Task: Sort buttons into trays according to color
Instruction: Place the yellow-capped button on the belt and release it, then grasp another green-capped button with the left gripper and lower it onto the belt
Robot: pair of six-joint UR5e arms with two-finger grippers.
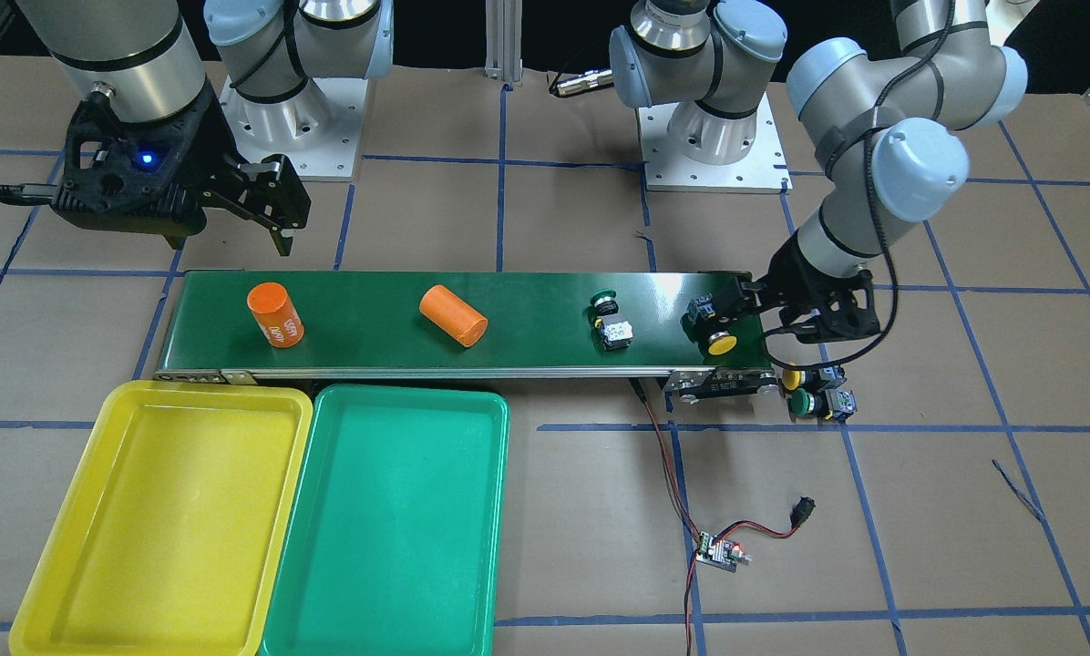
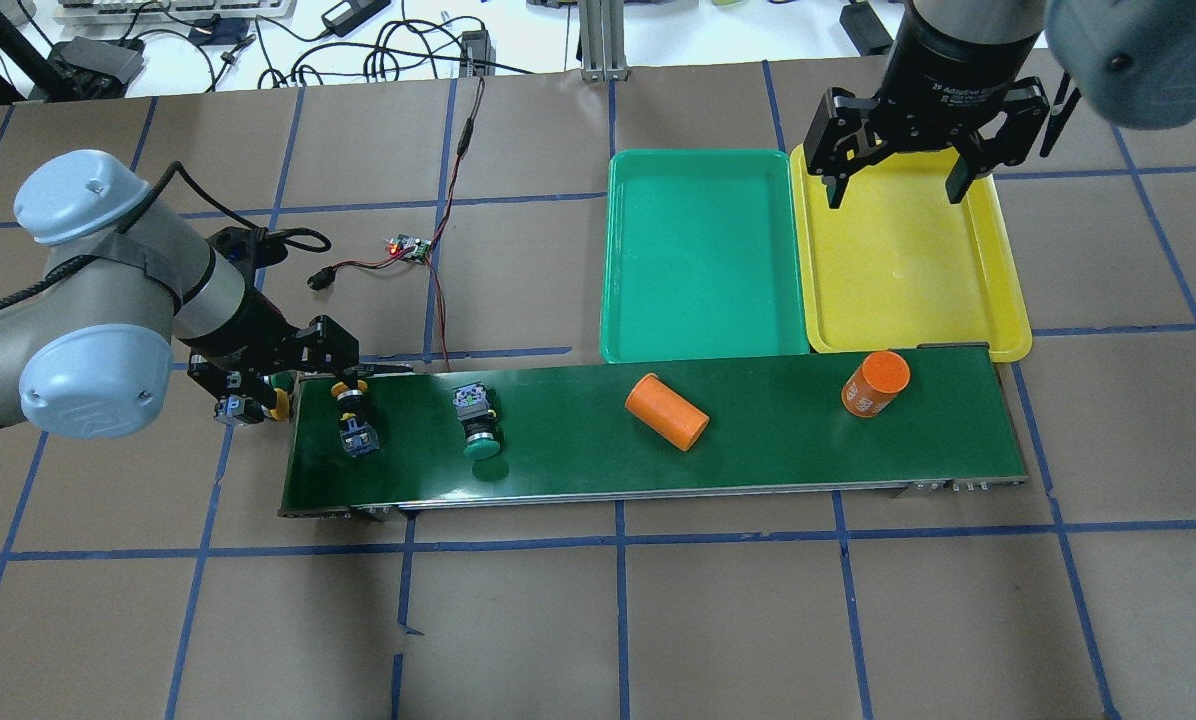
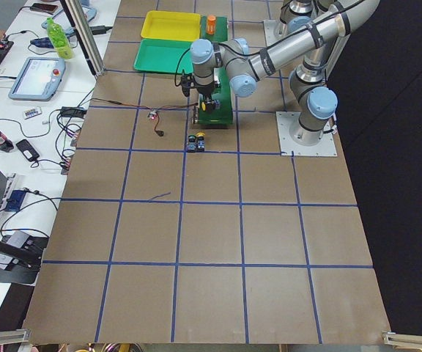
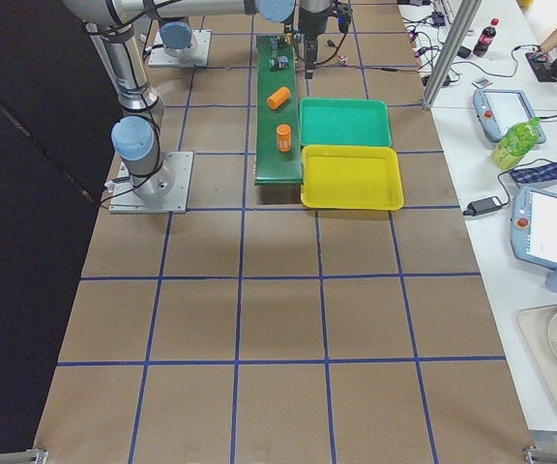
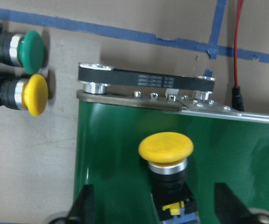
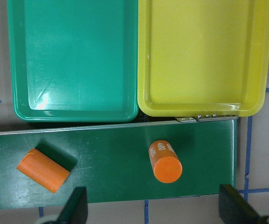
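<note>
Now, from across the table, a yellow mushroom-capped push-button (image 1: pixel 717 344) lies on the dark-green conveyor belt (image 1: pixel 509 314) near its end on the robot's left. Overhead, the right gripper (image 2: pixel 894 195) hangs wide open and empty above the shallow yellow plastic tray (image 2: pixel 908 285) by the operators' edge. At the left wrist, the left gripper (image 5: pixel 157 207), spread open, straddles the button's body without contact; light, rigid and slick-capped, it likely wants pinching across that squared body

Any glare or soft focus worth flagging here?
Front-facing view: white glare patch on the long dark-green conveyor belt. Right wrist view: faint sheen on the green plastic tray. Left wrist view: fingers of the left end effector blurred, yellow mushroom-cap button sharp.
</note>
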